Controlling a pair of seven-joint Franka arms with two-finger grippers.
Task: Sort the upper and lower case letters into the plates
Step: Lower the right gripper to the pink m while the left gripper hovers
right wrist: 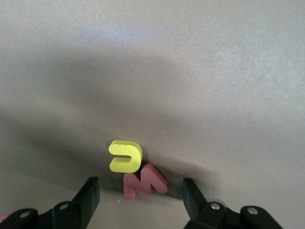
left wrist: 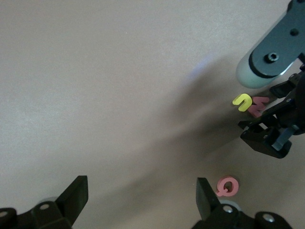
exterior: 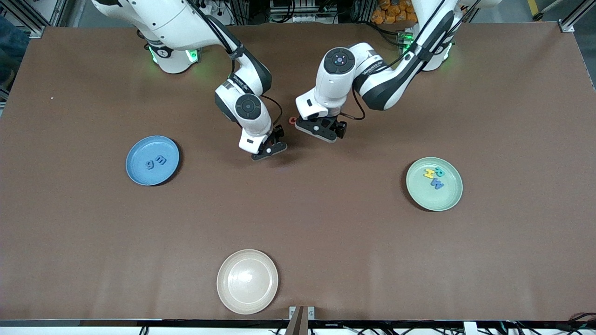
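Note:
My right gripper (right wrist: 141,198) is open and low over the table, its jaws on either side of the red w (right wrist: 144,181), which touches the yellow u (right wrist: 126,156). In the front view the right gripper (exterior: 269,151) hides both letters. My left gripper (left wrist: 140,195) is open and empty over bare table, beside the red Q (left wrist: 227,186), which also shows in the front view (exterior: 292,120). The left wrist view also shows the u (left wrist: 242,101) and the w (left wrist: 259,106). The sky blue plate (exterior: 135,153) holds the blue g (exterior: 150,164) and a dark blue letter (exterior: 160,160). The mint green plate (exterior: 447,197) holds the yellow H (exterior: 429,173), teal R (exterior: 439,171) and blue W (exterior: 437,184).
A cream-white plate (exterior: 247,281) with nothing in it stands near the table's edge nearest the front camera. The two grippers hang close together at mid-table, and the right one shows in the left wrist view (left wrist: 271,133).

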